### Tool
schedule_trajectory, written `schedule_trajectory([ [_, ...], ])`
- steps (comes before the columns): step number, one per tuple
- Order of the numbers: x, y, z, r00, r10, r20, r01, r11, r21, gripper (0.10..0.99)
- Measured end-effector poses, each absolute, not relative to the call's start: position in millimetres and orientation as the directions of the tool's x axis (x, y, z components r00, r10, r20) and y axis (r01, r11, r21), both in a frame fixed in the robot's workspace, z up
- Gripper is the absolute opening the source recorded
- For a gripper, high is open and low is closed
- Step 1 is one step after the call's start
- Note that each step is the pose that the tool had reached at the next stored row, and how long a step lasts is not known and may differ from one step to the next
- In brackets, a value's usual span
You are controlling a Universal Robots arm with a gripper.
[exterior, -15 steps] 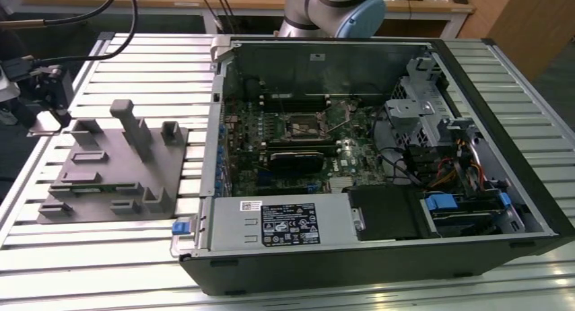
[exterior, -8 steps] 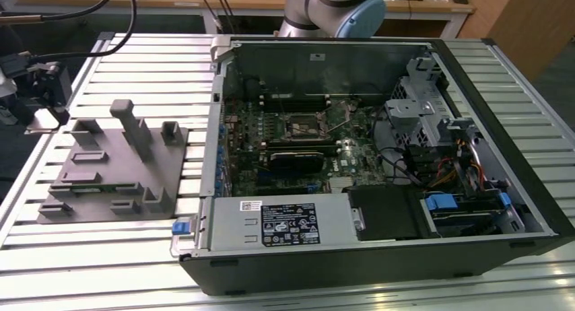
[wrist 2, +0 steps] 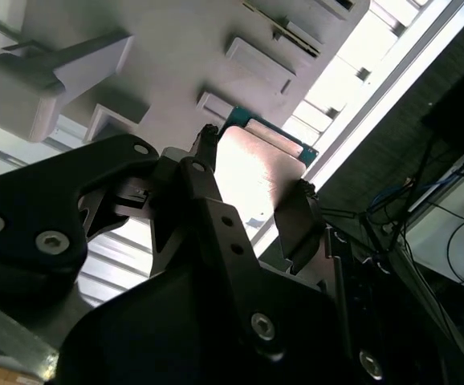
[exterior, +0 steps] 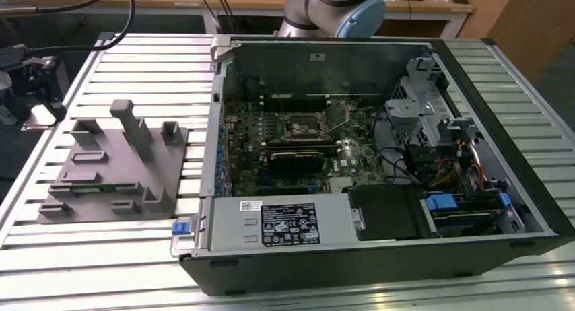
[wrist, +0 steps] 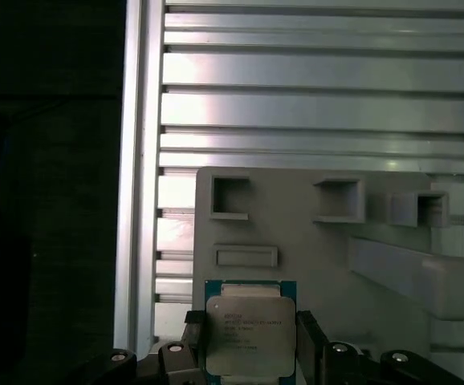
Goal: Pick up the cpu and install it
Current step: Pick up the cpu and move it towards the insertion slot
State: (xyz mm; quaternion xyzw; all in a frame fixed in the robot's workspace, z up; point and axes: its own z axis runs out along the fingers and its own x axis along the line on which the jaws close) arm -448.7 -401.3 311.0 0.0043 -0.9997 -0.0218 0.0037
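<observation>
The cpu, a flat square chip with a silver lid and a green edge, sits between my gripper's two black fingers, which press on its opposite sides. The second wrist view shows the same cpu in the gripper, well above the table, off to the side of the grey tray. The grey tray lies just beyond the chip, with its empty rectangular pockets in sight. In the exterior view the tray lies on the slatted table at the view's left. The black socket frame sits mid-motherboard inside the open computer case.
The open computer case takes up the exterior view's right, with a power supply, a drive cage and loose cables inside. Tall grey posts stand up from the tray. The arm's base stands behind the case on the slatted aluminium table.
</observation>
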Motion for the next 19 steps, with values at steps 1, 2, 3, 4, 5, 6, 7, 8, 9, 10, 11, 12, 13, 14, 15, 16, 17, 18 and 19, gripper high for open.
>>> schedule_trajectory([
  [1,-449,-401,312,-1.0,-0.009,0.007,-0.009,0.999,0.044,0.537],
  [2,-449,-401,314,-1.0,-0.009,0.007,-0.009,0.999,0.044,0.537],
  [3,-449,-401,315,-1.0,-0.009,0.007,-0.009,0.999,0.044,0.537],
  [4,-449,-401,316,-1.0,-0.009,0.007,-0.009,0.999,0.044,0.537],
  [5,-449,-401,317,-1.0,-0.009,0.007,-0.008,0.999,0.044,0.537],
  [6,-449,-401,319,-1.0,-0.009,0.007,-0.009,0.999,0.044,0.537],
  [7,-449,-401,320,-1.0,-0.009,0.007,-0.009,0.999,0.044,0.537],
  [8,-449,-401,321,-1.0,-0.009,0.007,-0.009,0.999,0.044,0.537],
  [9,-449,-401,322,-1.0,-0.009,0.007,-0.009,0.999,0.044,0.537],
  [10,-449,-401,323,-1.0,-0.009,0.007,-0.009,0.999,0.044,0.537],
  [11,-449,-401,324,-1.0,-0.009,0.007,-0.009,0.999,0.044,0.537],
  [12,-449,-401,325,-1.0,-0.009,0.007,-0.008,0.999,0.044,0.537],
  [13,-449,-401,326,-1.0,-0.009,0.007,-0.009,0.999,0.044,0.537],
  [14,-449,-401,327,-1.0,-0.009,0.007,-0.009,0.999,0.044,0.537],
  [15,-449,-401,328,-1.0,-0.009,0.007,-0.008,0.999,0.044,0.537],
  [16,-449,-401,329,-1.0,-0.009,0.007,-0.009,0.999,0.044,0.537],
  [17,-449,-401,330,-1.0,-0.009,0.007,-0.008,0.999,0.044,0.537],
  [18,-449,-401,331,-1.0,-0.009,0.007,-0.009,0.999,0.044,0.537],
  [19,-449,-401,332,-1.0,-0.009,0.007,-0.008,0.999,0.044,0.537],
])
